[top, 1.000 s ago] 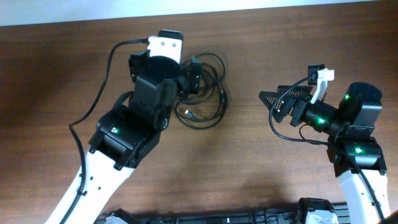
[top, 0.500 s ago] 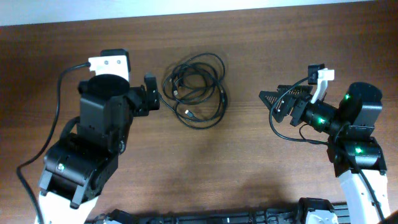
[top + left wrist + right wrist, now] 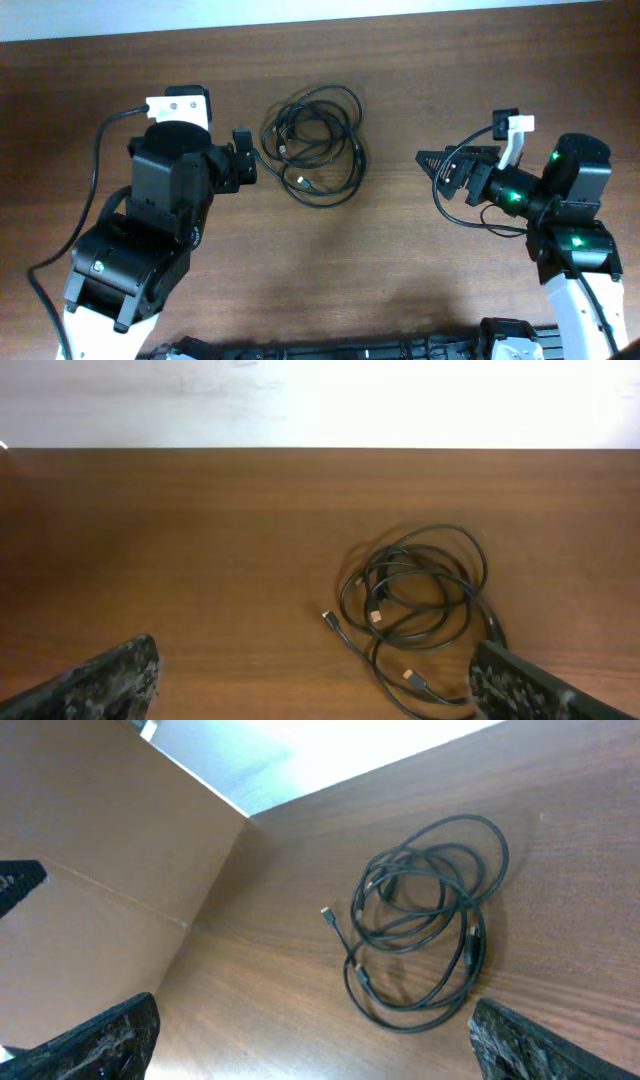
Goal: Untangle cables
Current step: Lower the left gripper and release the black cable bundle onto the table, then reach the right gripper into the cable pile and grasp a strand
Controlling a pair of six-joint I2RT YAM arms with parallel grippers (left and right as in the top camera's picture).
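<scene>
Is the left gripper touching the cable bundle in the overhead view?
No, the left gripper sits open beside the cables, with a visible gap between them.

It looks like a robotics laboratory bench. A left arm (image 3: 150,250) and a right arm (image 3: 572,235), in black and white with small green lights (image 3: 558,157), work at a wood-grain table (image 3: 400,280). Ahead of the left gripper (image 3: 312,660) is a plain white wall (image 3: 400,400). Left of the right gripper (image 3: 315,1030) stands a brown cardboard panel (image 3: 100,870).
</scene>
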